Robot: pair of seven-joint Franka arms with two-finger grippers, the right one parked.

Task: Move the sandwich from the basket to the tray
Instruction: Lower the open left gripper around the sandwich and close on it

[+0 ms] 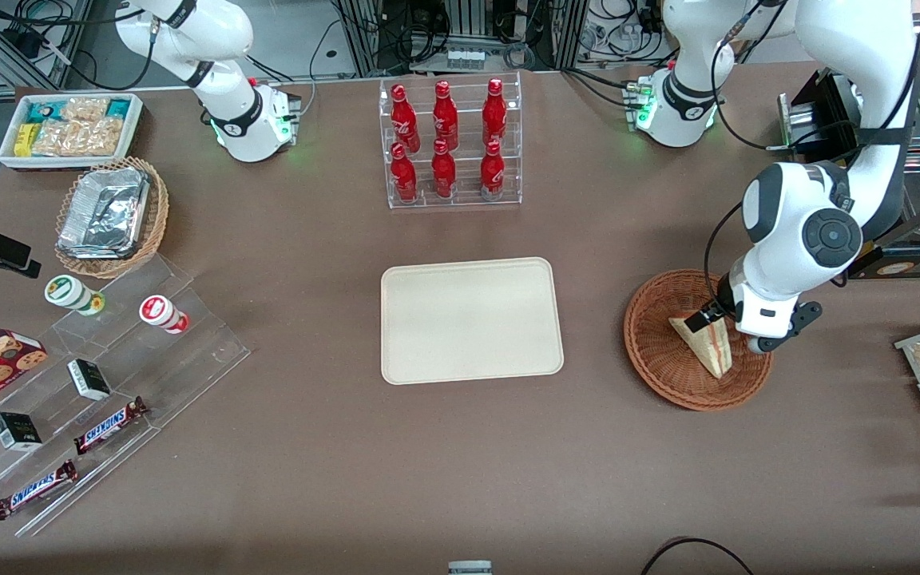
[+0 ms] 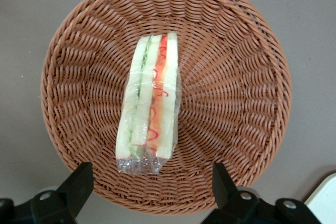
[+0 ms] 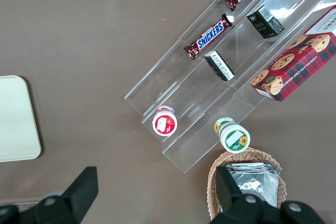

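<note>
Brown table point(image 1: 284, 479) across the whole front view, carrying everything else. Left arm point(image 1: 811, 231) bent down over the working arm's end of it, white with a dark round joint cap.

Toward the parked arm's end, a clear stepped display stand point(image 1: 188, 343) with chocolate bars, small dark boxes and two lidded cups on its steps. Farther from the front camera than the stand, a tan wicker basket point(image 1: 155, 209) of foil containers, and farther again a white bin point(image 1: 134, 120) of snack packets.

Near mid-table, the tray point(image 1: 472, 319): cream-beige, flat, rounded corners, low rim, nothing on it. Farther from the camera than the tray, a clear rack point(image 1: 450, 144) holding six red bottles upright in two rows.

Beside the tray, toward the working arm's end and apart from it, the basket point(image 1: 660, 351): round, shallow, reddish-brown wicker, seen from straight above in the left wrist view point(image 2: 236, 77).

Over the basket, the gripper point(image 1: 727, 327), pointing down. Spread wide in the left wrist view point(image 2: 151, 170), one dark finger to each side of the wedge's wrapped end, neither touching it, nothing gripped.

In the basket, the sandwich point(image 1: 706, 345): a pale bread wedge in clear wrap, lying on the woven floor close to the centre point(image 2: 152, 103), cut edge facing up with green, orange and red filling stripes.
</note>
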